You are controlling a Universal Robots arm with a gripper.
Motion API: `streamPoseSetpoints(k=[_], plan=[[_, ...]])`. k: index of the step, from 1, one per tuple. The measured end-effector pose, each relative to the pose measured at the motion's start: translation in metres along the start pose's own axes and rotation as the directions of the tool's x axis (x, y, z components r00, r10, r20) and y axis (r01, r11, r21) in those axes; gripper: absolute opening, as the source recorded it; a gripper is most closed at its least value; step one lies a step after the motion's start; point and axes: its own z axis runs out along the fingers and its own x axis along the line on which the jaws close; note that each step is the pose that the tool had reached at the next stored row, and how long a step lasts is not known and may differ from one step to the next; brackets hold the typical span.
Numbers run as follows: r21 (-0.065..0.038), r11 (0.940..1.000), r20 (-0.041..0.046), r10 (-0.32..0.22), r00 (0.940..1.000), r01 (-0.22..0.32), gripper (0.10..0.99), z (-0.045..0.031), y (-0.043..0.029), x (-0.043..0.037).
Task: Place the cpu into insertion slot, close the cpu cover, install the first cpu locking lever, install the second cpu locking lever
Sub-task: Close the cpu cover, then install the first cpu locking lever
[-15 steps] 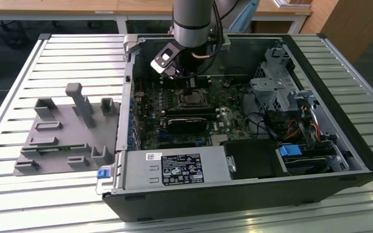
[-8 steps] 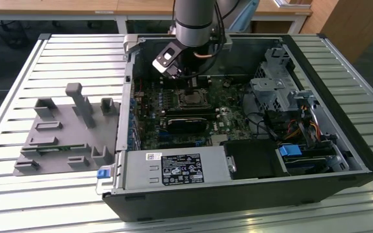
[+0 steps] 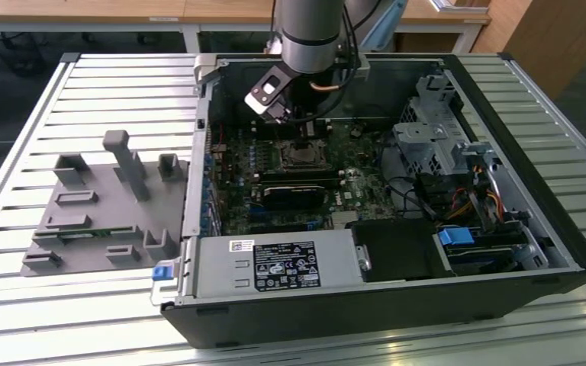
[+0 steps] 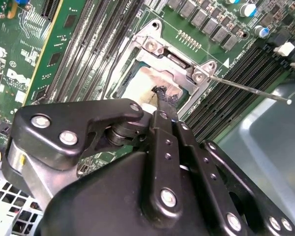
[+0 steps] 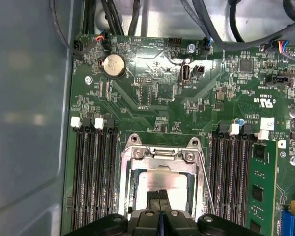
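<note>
The cpu (image 5: pixel 160 178) sits in the insertion slot (image 3: pixel 298 156) of the green circuit board (image 5: pixel 152 98), framed by the lowered cpu cover (image 5: pixel 160 154). The gripper (image 5: pixel 160 195), pinched together and empty, meets its top. A thin locking lever (image 4: pixel 246 88) juts aside.

The exterior view stood off the arm, high and well back, and looked down at a slant into the open computer case (image 3: pixel 395 305) on the slatted table (image 3: pixel 89 305). The first wrist view faced almost squarely onto the motherboard (image 5: pixel 152 98), close in. The second wrist view sat closer still, peering slantwise past the gripper (image 4: pixel 163 101) linkage. All three shared the insertion slot (image 3: pixel 298 156); both wrist views shared the gripper's tips
</note>
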Motion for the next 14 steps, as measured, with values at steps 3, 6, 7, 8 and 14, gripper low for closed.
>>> streamPoseSetpoints(k=[3, 6, 7, 8, 14], plan=[[0.000, 1.0000, -0.0002, 0.000, 1.0000, 0.000, 0.106, 0.0000, 0.0004, 0.0000], [0.000, 1.0000, -0.0003, 0.000, 1.0000, 0.000, 0.106, 0.0000, 0.0007, 0.0000], [0.000, 1.0000, -0.0003, 0.000, 1.0000, 0.000, 0.106, 0.0000, 0.0007, 0.0000], [0.000, 1.0000, -0.0002, 0.000, 1.0000, 0.000, 0.106, 0.0000, 0.0007, 0.0000], [0.000, 1.0000, -0.0003, 0.000, 1.0000, 0.000, 0.106, -0.0023, 0.0008, 0.0001]])
